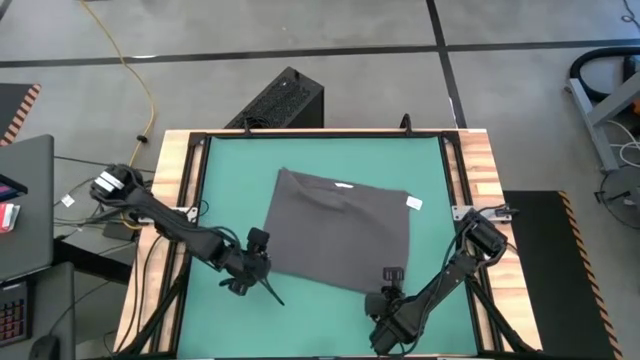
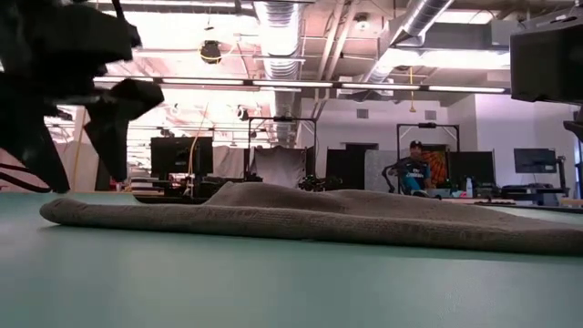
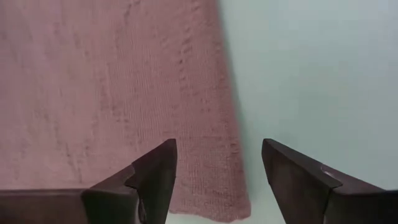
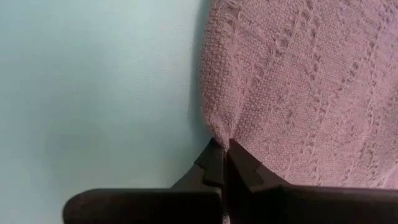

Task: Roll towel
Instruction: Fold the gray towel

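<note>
So the dark grey soft towel (image 1: 340, 230) lies flat mid green worktop (image 1: 230, 160), bare surface all round. Right tool (image 4: 225, 144) pinches its near corner; left tool (image 3: 217, 163) gapes over the other near corner.

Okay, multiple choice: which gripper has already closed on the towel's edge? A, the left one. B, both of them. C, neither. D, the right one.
D: in the right wrist view the right gripper has its fingers pinched together on a corner of the towel, while in the left wrist view the left gripper stands open, its fingers apart over the towel's edge.
</note>
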Tool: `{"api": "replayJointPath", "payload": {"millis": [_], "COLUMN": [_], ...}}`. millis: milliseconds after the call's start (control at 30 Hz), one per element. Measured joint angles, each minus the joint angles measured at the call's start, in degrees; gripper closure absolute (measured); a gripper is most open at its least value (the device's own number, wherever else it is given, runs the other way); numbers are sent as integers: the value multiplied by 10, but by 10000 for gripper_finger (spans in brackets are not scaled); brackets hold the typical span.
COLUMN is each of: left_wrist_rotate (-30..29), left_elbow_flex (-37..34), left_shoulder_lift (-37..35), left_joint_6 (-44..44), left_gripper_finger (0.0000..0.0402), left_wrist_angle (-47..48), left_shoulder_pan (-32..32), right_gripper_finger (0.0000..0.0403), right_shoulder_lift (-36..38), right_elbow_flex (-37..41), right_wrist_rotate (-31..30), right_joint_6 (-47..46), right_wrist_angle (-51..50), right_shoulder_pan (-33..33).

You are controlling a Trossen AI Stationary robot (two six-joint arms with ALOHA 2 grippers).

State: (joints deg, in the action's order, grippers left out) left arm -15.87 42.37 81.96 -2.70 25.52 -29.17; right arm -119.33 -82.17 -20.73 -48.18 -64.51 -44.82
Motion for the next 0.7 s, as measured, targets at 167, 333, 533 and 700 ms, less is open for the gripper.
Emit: {"api": "replayJointPath", "payload": {"millis": [167,333,533,700], "left_wrist_rotate": [4,1,-9,-5], "left_elbow_flex": [-3,-1,-2,-3], "left_shoulder_lift": [43,68,68,69], "left_joint_6": [-7,-21,-82,-103], "left_gripper_finger": [175,175,204,296], "left_wrist_angle": [10,3,53,59], "left_shoulder_pan": [0,-1,0,1], "right_gripper_finger": [386,386,386,386], "right_shoulder_lift": [0,0,0,0], "right_elbow_flex": [0,0,0,0], "right_wrist_rotate": [0,0,0,0], "right_joint_6": [0,-6,-15,-20], "right_wrist_angle": [0,1,2,2], "right_shoulder_pan": [0,0,0,0]}}
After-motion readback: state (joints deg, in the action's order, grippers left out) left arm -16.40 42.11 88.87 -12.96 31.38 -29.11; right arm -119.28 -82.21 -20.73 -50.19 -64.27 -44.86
